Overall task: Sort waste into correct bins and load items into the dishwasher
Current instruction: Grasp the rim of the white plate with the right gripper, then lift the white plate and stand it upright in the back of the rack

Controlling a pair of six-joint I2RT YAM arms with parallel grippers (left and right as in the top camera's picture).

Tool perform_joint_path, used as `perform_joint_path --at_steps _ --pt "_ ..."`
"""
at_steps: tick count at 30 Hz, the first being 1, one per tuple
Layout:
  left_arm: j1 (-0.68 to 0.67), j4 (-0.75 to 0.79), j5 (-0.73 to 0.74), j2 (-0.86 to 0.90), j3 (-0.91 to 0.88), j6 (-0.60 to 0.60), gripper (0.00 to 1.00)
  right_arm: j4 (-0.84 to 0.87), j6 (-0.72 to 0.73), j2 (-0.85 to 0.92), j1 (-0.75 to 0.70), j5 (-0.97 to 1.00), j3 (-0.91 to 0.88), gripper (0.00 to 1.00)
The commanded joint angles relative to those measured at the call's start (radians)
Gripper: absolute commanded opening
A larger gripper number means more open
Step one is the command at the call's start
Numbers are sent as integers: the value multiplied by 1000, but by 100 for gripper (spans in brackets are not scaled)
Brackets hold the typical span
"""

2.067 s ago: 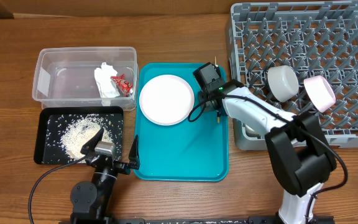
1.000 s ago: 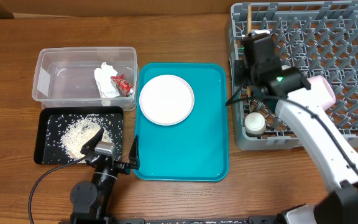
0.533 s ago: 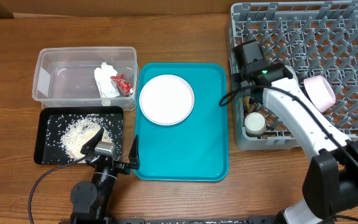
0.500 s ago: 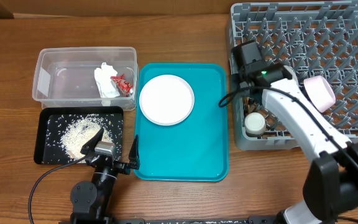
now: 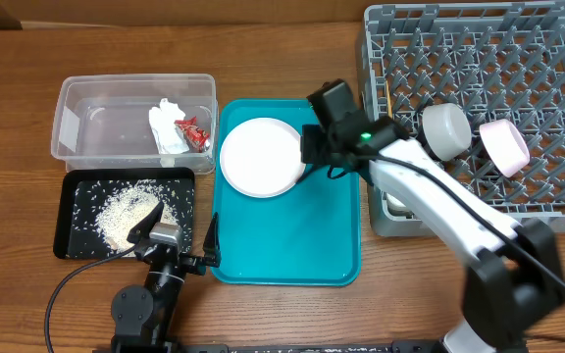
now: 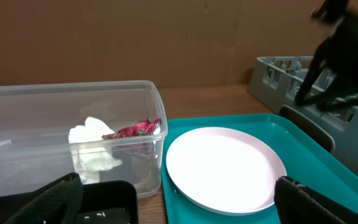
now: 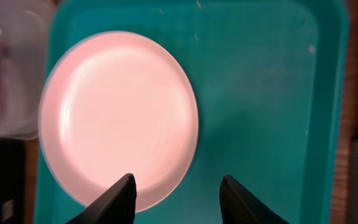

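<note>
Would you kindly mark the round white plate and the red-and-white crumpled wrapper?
round white plate [image 5: 262,157]: overhead view, centre of its face.
red-and-white crumpled wrapper [image 6: 135,129]: left wrist view, its middle.

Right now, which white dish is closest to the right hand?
The flat plate on the teal tray, beneath the right hand; the bowl stands apart in the grey rack.

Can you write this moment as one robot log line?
right gripper: open above plate | plate: on teal tray | left gripper: open beside black tray | wrapper, tissue: in clear tub
</note>
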Motion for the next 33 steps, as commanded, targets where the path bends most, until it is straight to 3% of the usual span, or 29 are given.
perform_joint_path --at_steps 1,8,13,15,22,27,33 --pt "6 0 11 -10 -3 16 100 17 157 93 -7 -9 -25 45" --pt "6 0 11 -10 -3 16 100 73 186 210 -7 -72 -25 44" --pt "6 0 11 -10 -3 16 100 59 185 244 -7 -72 -25 21" --pt "6 0 11 -10 -3 16 100 44 185 243 -8 -72 -24 4" --pt "6 0 11 -10 -3 16 100 -35 97 96 -50 -22 19 4" --pt "6 0 11 -10 -3 16 100 -69 -27 -174 -74 267 47 4" --pt "6 0 11 -10 -3 16 100 -44 -133 -365 -76 901 47 4"
